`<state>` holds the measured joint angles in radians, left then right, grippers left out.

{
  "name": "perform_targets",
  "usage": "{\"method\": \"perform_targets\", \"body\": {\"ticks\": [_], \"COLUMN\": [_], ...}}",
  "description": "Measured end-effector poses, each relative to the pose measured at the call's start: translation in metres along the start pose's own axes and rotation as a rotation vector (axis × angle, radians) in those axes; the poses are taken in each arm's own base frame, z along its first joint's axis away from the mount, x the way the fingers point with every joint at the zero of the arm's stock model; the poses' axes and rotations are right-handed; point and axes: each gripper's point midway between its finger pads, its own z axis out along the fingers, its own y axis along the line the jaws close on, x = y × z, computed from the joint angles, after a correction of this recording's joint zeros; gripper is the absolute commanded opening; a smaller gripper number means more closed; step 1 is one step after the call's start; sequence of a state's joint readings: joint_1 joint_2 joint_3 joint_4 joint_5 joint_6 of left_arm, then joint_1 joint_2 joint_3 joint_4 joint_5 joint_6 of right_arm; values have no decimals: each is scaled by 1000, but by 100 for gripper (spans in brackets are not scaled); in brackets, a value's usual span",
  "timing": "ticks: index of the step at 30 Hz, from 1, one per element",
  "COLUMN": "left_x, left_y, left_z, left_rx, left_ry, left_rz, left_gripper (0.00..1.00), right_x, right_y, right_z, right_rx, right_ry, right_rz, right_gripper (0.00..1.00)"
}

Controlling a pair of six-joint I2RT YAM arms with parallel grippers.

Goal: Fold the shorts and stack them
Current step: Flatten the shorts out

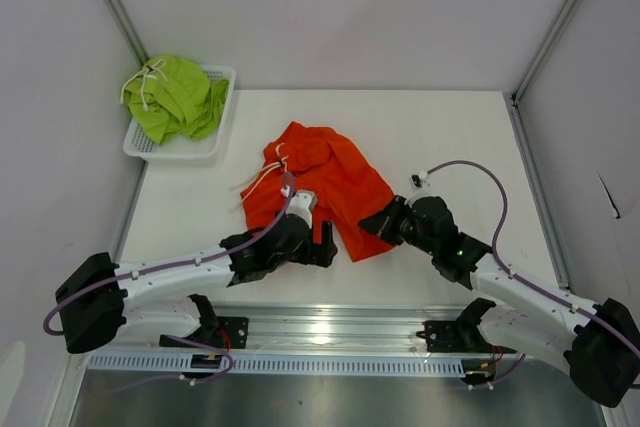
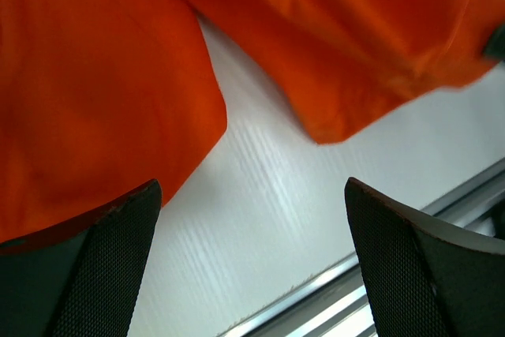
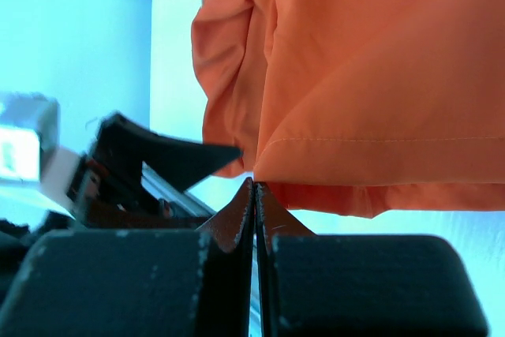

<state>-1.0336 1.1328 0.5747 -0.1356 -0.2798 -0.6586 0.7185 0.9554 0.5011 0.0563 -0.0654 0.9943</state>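
The orange shorts (image 1: 325, 177) lie crumpled in the middle of the table, their white drawstring (image 1: 262, 182) trailing off to the left. My left gripper (image 1: 322, 239) is open just in front of their near left hem. In the left wrist view its jaws (image 2: 252, 187) hold only bare table, with orange cloth (image 2: 102, 76) just beyond the left finger. My right gripper (image 1: 378, 219) is shut at the near right corner. In the right wrist view the hem (image 3: 379, 147) runs straight into the closed tips (image 3: 254, 183). The green shorts (image 1: 175, 97) sit bunched in the basket.
The white mesh basket (image 1: 226, 75) stands at the table's far left corner. A metal rail (image 1: 320, 332) runs along the near edge in front of both arm bases. White walls enclose the table on three sides.
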Motion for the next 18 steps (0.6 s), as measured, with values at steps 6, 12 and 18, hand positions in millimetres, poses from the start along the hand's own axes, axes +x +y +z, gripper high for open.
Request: {"method": "perform_targets", "body": {"ticks": [6,12,18], "left_x": [-48,-75,-87], "left_y": [-12,-29,-36], "left_z": [5,-2,-12], "left_rx": [30,143,209], "left_ry": [-107,-199,-289], "left_rz": [-88,73,269], "left_gripper": [89,99,99], "right_x": [7,7,-9], "right_y": [2,-5,-21], "right_z": [-4,-7,-13], "right_rx": [-12,10,101], "right_ry": [5,1,6], "right_rz": [-8,-17,-29], "right_gripper": [0,0,0]}}
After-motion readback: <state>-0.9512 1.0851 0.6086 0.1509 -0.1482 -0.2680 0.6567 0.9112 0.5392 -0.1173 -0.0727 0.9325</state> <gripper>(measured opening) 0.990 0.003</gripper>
